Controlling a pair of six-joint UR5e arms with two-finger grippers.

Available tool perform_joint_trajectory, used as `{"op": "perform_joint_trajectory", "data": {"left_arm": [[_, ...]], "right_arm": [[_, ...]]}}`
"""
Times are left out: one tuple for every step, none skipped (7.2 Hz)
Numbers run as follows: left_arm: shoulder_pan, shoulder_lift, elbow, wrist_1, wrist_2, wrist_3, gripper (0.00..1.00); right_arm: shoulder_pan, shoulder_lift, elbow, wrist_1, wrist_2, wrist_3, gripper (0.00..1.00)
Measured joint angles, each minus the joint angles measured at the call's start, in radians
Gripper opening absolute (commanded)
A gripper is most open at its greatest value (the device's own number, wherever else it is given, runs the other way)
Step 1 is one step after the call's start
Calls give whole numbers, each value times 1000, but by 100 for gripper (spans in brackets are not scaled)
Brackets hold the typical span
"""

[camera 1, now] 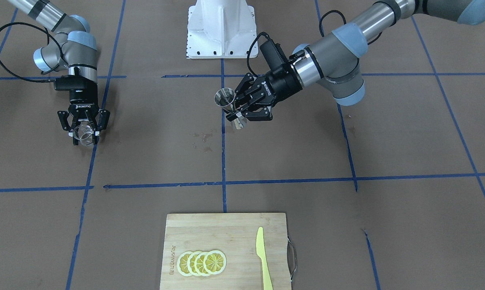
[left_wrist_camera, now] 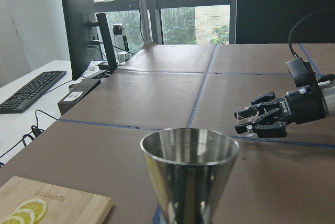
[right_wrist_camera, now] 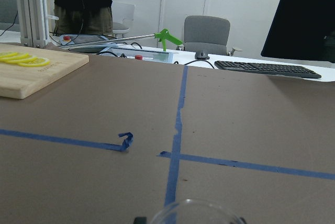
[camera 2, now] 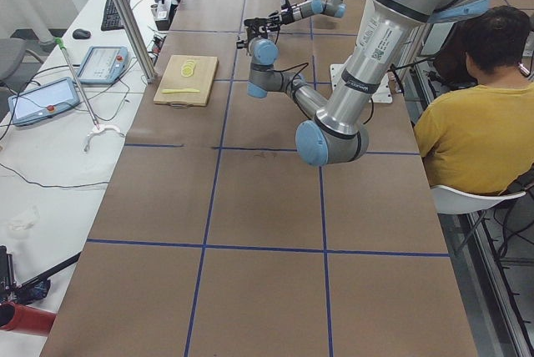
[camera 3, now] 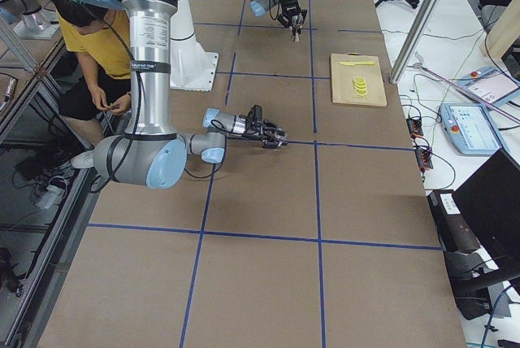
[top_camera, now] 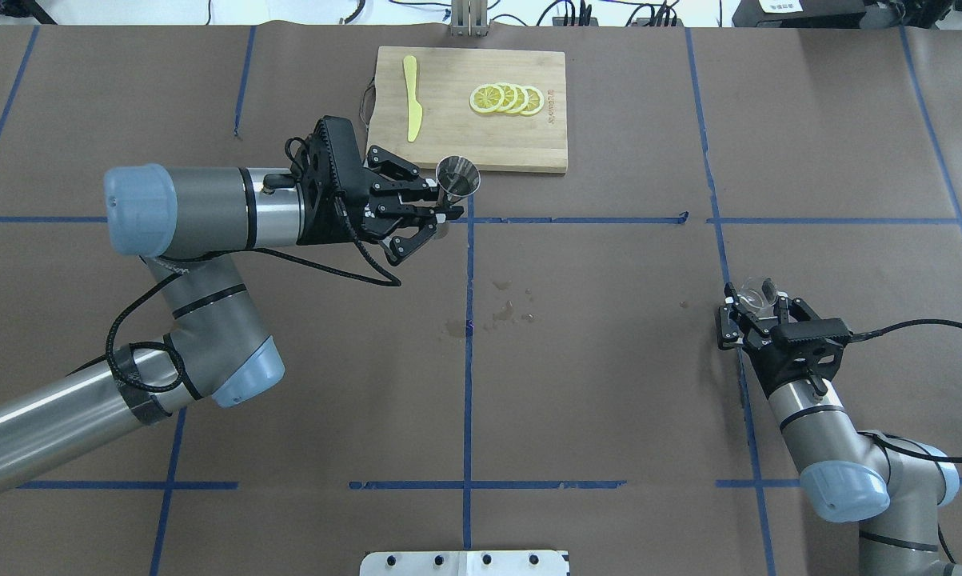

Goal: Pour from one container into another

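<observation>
Jigger point(top_camera: 457, 178): stainless steel, hourglass form. It is borne by the left arm, which comes in low from the overhead view's left edge, folds at the elbow and lays its wrist level toward the middle tape line point(top_camera: 469, 352). The long axis is close to vertical, wide mouth up. It is held high above the surface, well short of the cutting board.

Left gripper point(top_camera: 442, 210): the fingers lie level, drawn in narrow on the jigger's waist, with the lower cone below them. The base is well clear of the surface point(top_camera: 608, 400).

Cutting board point(top_camera: 528, 144): bamboo, at the far middle of the surface. It bears a yellow knife point(top_camera: 411, 108) lying flat and a row of overlapping lemon slices point(top_camera: 506, 98).

Wet spots point(top_camera: 508, 308): a small scatter near the centre, between the two grippers.

Glass cup point(top_camera: 756, 293): clear, short and round. It stands upright, mouth up, low at the surface on the robot's right, well apart from the jigger. Which way the pouring lip faces cannot be told.

Right gripper point(camera 1: 84, 136): the right arm is folded close to the near edge, forearm reaching forward, wrist low and about level. The fingers are partly spread, one on either side of the cup's wall, letting go of it. Only the cup's rim shows at the bottom edge of the right wrist view.
</observation>
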Motion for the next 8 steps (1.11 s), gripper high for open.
{"op": "perform_joint_trajectory", "data": {"left_arm": [[0,0,0,0,0,0,0],[0,0,0,0,0,0,0],[0,0,0,0,0,0,0],[0,0,0,0,0,-1,0],[0,0,0,1,0,-1,0],[0,0,0,1,0,-1,0],[-1,0,0,1,0,-1,0],[-1,0,0,1,0,-1,0]], "right_arm": [[0,0,0,1,0,0,100],[0,1,-1,1,-1,1,100],[0,1,0,2,-1,1,100],[0,1,2,3,-2,1,100],[0,1,6,3,-3,0,100],[1,1,19,4,-4,-4,100],[5,-2,52,4,-5,-20,100],[12,-8,99,4,-5,-49,100]]}}
